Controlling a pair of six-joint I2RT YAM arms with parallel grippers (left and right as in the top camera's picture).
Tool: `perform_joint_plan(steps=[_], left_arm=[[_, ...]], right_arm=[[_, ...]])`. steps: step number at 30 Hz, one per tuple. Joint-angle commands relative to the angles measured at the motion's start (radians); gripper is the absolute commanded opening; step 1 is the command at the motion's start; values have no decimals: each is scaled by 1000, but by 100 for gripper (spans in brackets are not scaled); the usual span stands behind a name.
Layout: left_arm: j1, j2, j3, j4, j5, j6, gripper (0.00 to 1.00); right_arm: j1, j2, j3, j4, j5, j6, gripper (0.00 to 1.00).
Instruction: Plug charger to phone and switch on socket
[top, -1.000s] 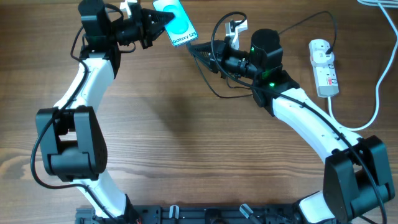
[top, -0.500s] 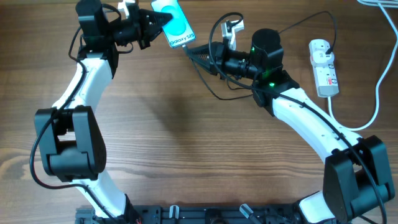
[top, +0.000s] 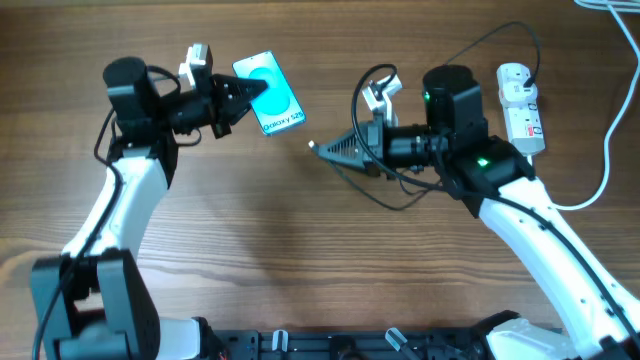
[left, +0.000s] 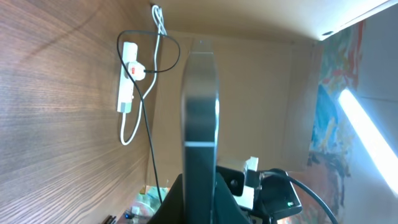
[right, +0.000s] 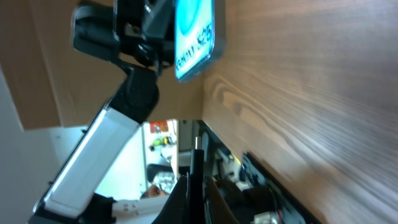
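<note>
The left pincer (top: 240, 98) was shut on the middle of the phone's long left side. The phone was held up near the back of the worktop (top: 300, 260), left of the middle, with its light-blue screen facing up. From the left wrist the phone showed only as a thin grey edge, squeezed between the two fingers. It did not touch the wood.

The right pincer (top: 325, 150) was pinched narrow on the end of the charger (left: 147, 146). The small plug tip (top: 313, 146) poked out past the fingertips and pointed left (toward the phone's side of the worktop). The tip and the phone were near each other but apart, with bare wood between them. The tip lay a little lower in the overhead view than the phone's near end.

The thin black cable looped around the right arm and ran to the far right. There it ended at a white adapter (top: 513, 76) sitting on the socket (top: 522, 112). The socket lay flat by the right edge, well apart from the phone. Its thick white cord (top: 605, 150) curved off to the right.
</note>
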Motion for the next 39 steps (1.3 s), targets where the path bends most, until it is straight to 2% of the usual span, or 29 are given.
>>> perform_joint_plan(steps=[1,6,11,15,24,26,32,39], left_arm=[[-39,-79,-15,8,-58,16,4],[-121,-84,-15,12,-149,16,4],[-128,-84,-15,12,-178,16,4],[-68,-84,-15,11,-134,15,4],[-58,-84,-15,24,-121,7,4],[-57,-84,-15,62,-121,-3,4],[-4,-84,-15,244,-105,-141,4],[1,-84,-15,357,-93,-225,4]], right_arm=[[3,-79,2,-31,-17,-98,4],[60,-82,2,-84,93,-117,5],[86,-81,2,-81,255,-85,4],[80,-59,2,38,259,-61,4],[80,30,2,149,214,-8,4],[80,34,2,175,214,14,4],[80,36,2,344,190,83,4],[80,51,2,357,159,68,4]])
